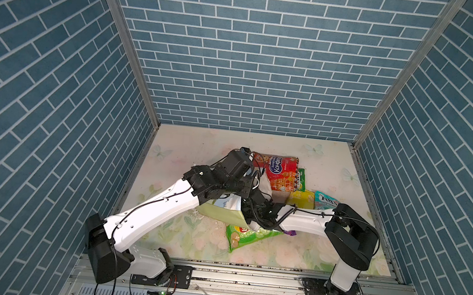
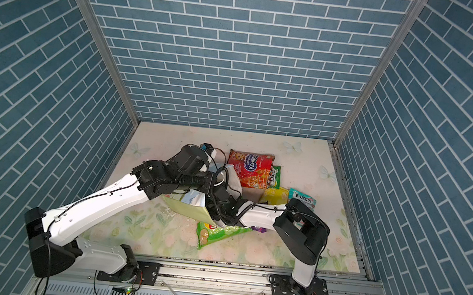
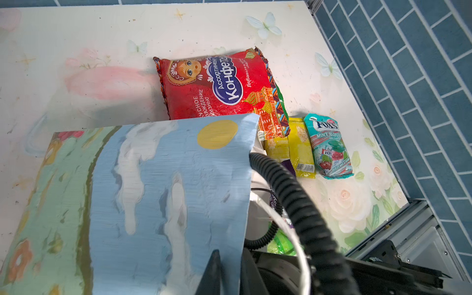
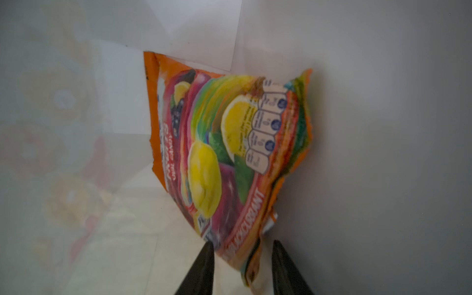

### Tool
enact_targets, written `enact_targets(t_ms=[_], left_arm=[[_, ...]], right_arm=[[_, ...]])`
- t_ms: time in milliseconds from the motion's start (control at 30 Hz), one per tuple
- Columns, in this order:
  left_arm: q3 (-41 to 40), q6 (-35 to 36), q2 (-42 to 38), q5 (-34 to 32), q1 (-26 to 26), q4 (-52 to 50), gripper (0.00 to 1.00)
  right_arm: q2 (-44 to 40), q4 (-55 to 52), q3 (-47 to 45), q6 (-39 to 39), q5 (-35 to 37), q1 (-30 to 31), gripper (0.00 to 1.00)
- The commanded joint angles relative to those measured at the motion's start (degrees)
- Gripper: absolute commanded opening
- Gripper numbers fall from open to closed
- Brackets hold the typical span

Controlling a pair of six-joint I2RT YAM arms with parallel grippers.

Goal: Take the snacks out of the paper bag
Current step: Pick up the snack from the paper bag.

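Note:
The paper bag lies on its side, mouth toward the right arm. My left gripper is shut on the bag's upper wall at the rim. My right gripper reaches inside the bag, its jaws apart on either side of the near end of an orange Fox's packet, with a gap on one side. Outside the bag lie a red packet, a small green one, a yellow one, a teal-white Fox's, green Lay's and a purple packet.
The floral table is walled by blue brick panels on three sides. A metal rail with both arm bases runs along the front edge. The right arm's black cable crosses the bag's mouth.

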Motion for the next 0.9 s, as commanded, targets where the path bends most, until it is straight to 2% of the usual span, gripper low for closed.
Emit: enact_targets(t_ms=[0,167,400,467,867], left_arm=[[-0.67,-0.16,-0.67,3.98,-0.88,2.07,0.16],[-0.98,0.00,-1.17,3.86,-0.88,2.00,0.17],[-2.52,0.39,-1.43,2.98,-0.76,2.12,0.16],[-3.58,0.34,-1.71,3.01,-0.43,2.38,0.16],[-5.34,1.16,-2.00,2.15,1.36,2.08,0.17]], right_arm=[[2.64,-3.27,3.93,-2.11,-1.57,-0.46,0.38],[5.48,-4.12,6.87,-3.09,-2.93,-1.15,0.33],[5.62,-2.90,6.63,-3.39,-3.27,-1.99,0.11],[4.95,-2.21,5.89,-3.53,-3.17,-2.30,0.01],[-3.60,-0.66,0.07,-5.25,-0.04,-3.67,0.00]])
